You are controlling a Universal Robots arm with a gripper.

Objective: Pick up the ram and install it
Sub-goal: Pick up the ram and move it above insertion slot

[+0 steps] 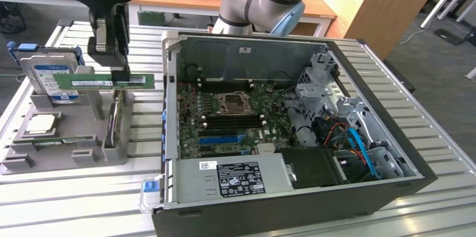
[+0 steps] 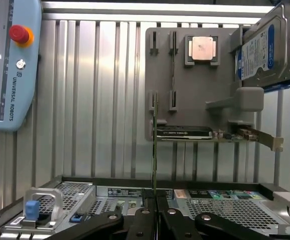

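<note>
Jaws, closed narrowly on the ram [image 2: 155, 150], hold it level by its upper edge, clear above the grey holder [image 1: 97, 153] on the tabletop [image 1: 67, 203]. You have the pick-up done. Installation remains: the motherboard slots [image 1: 232, 119] in the open computer case [image 1: 297, 214], beside the jaws, appear empty.

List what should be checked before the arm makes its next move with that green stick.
1. Ram held by the gripper: ok.
2. Ram clear above the grey holder: ok.
3. Ram roughly level: ok.
4. Computer case open, memory slots exposed: ok.
5. Slot latches open: cannot tell.
6. Ram above the memory slots: not ok, it hangs over the holder, outside the case.
</note>
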